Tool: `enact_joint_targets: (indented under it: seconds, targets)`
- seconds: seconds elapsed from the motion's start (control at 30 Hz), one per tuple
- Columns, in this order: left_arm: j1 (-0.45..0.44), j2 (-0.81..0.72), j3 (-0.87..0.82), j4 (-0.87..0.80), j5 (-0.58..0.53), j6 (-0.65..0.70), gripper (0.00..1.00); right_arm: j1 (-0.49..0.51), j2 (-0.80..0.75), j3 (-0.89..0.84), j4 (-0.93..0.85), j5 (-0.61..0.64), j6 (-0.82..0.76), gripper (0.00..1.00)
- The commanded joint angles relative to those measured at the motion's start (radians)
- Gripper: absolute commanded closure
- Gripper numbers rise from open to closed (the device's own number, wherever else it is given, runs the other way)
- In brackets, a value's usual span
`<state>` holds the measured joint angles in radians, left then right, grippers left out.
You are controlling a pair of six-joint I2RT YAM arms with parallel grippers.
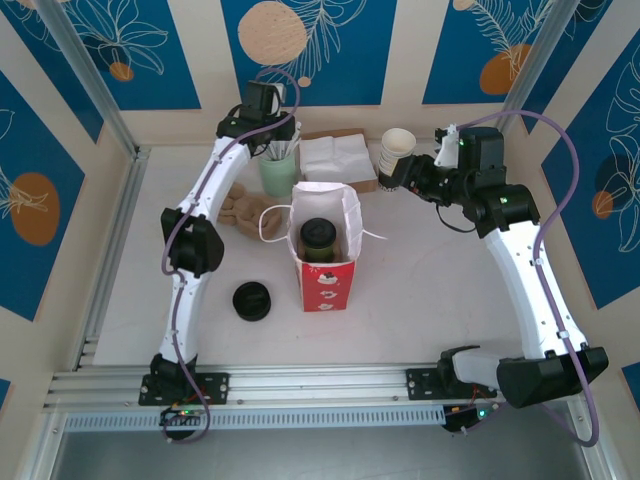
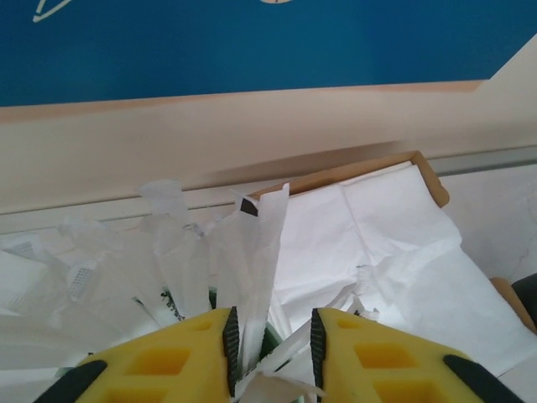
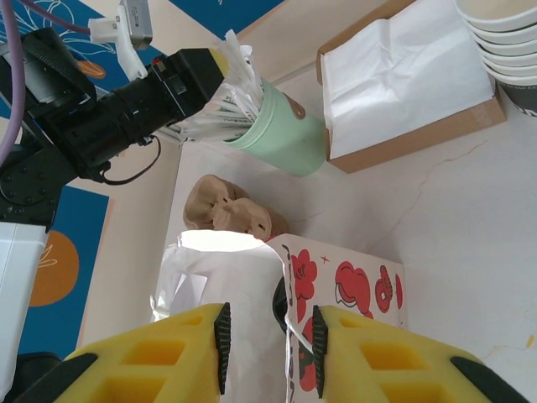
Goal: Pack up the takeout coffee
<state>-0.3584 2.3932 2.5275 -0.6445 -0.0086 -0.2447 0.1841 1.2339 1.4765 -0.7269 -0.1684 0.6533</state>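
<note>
Found the takeout coffee [image 1: 319,236] upright and lidded inside the red-and-white paper bag [image 1: 325,280], at mid-bench [image 1: 420,300]. Judged the main item as packed, with the bag mouth open, presumably for extras. Located the left tool [image 2: 273,340] over the green cup [image 1: 279,175] at the back of the bench, pads apart with a paper-wrapped stick [image 2: 256,252] standing between them. Saw no clear pinch on it, with a gap showing beside it. Judged this as a reach for a stirrer or straw to go with the drink; could not tell which from the wrappers. Located the right tool [image 3: 268,336] raised near the stacked cups [image 1: 396,150], well apart from the bag, jaws part-way apart and holding nothing, pointed toward the bag. Judged it parked clear so as not to crowd the left arm's route. Noted napkins [image 3: 394,67] in their cardboard tray [image 3: 419,138] just beside the green cup, and a loose black lid [image 1: 252,301] on the bench left of the bag, touching nothing. Flagged one risk: lifting several crowded wrappers together instead of one.
</note>
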Motion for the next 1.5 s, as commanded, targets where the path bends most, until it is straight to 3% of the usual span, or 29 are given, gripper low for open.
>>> enact_joint_targets:
  seconds: [0.0, 0.37, 0.93, 1.23, 1.47]
  targets:
    - [-0.007, -0.007, 0.031, 0.010, -0.013, 0.020, 0.74, -0.009, -0.002, 0.010, -0.012, -0.017, -0.020, 0.65]
    - [-0.016, -0.140, 0.024, -0.049, -0.039, 0.081, 0.89, -0.019, -0.014, 0.023, 0.001, -0.028, -0.021, 0.66]
    - [-0.045, -0.447, 0.023, -0.096, -0.044, 0.138, 0.87, -0.023, -0.051, 0.012, 0.022, -0.028, -0.019, 0.66]
    - [-0.186, -0.677, 0.007, -0.164, 0.021, 0.178, 0.85, -0.027, -0.058, -0.001, 0.039, 0.011, -0.051, 0.66]
    - [-0.302, -0.929, -0.327, -0.067, 0.088, 0.107, 0.85, -0.028, -0.024, 0.002, 0.109, 0.034, -0.118, 0.66]
